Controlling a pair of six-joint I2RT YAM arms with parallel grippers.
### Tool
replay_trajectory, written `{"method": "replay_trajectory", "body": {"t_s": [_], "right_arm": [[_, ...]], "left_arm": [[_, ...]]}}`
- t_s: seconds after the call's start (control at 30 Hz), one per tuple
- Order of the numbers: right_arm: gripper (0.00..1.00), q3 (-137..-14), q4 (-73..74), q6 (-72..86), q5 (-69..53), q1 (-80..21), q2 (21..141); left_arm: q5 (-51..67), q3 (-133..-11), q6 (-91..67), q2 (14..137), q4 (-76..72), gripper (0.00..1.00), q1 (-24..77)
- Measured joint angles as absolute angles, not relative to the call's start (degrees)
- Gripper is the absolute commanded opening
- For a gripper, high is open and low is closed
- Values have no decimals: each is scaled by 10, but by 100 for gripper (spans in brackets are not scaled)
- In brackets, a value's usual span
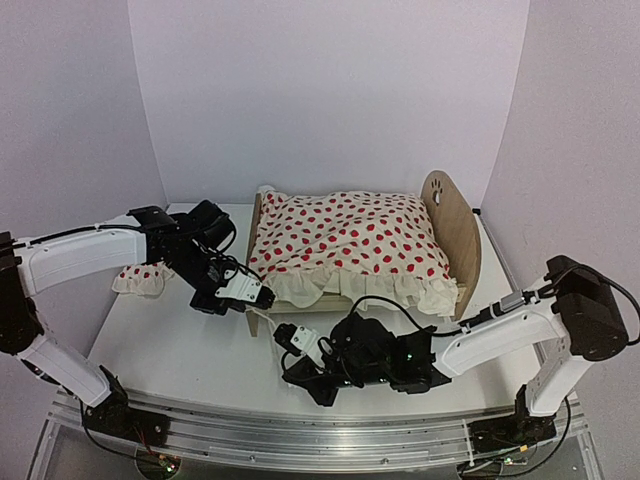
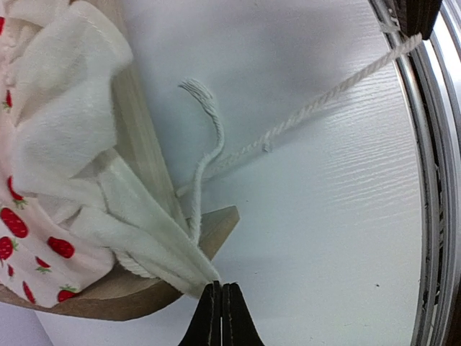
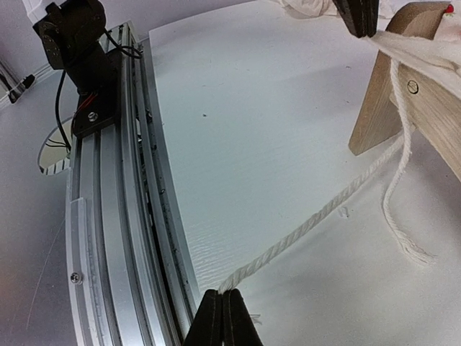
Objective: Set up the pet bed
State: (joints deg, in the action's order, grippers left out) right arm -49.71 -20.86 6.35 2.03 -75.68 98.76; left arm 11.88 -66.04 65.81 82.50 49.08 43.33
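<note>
pet bed [image 1: 462,235]: light-wood frame with a rounded headboard and paw cut-out at the right and a lower footboard at the left; stood mid-tabletop [image 1: 200,350], toward the far side.
blanket [image 1: 350,240]: soft white cloth, red-dotted, ruffled hem; lay draped over the bed.
pillow [image 1: 143,280]: small and red-dotted; lay on the tabletop left of the bed.
rope [image 3: 310,227]: white twisted cord with a frayed loose end; ran from the footboard's near leg.
left gripper [image 2: 221,303]: pinched together on the blanket's ruffle corner at the footboard.
right gripper [image 3: 222,310]: clamped on the rope, near the tabletop's near edge.
</note>
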Motion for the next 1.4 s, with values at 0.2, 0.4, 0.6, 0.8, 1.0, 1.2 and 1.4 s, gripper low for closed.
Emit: {"method": "replay_trajectory", "body": {"t_s": [0.2, 0.4, 0.6, 0.8, 1.0, 1.2, 1.4], "right_arm": [[0, -497, -207, 72, 9, -757, 987], [0, -495, -200, 76, 8, -757, 963], [0, -495, -199, 80, 6, -757, 958], [0, -495, -201, 104, -1, -757, 958], [0, -495, -201, 162, -7, -749, 958], [0, -495, -206, 271, -30, -721, 970], [0, -495, -207, 335, -30, -702, 977]], "left_arm": [[118, -652, 672, 825, 489, 0, 433], [116, -646, 670, 821, 475, 32, 431], [156, -645, 656, 787, 461, 54, 429], [257, -592, 685, 656, 418, 55, 457], [265, -529, 644, 697, 338, 48, 516], [251, -506, 620, 729, 289, 47, 514], [258, -443, 608, 701, 218, 43, 519]]}}
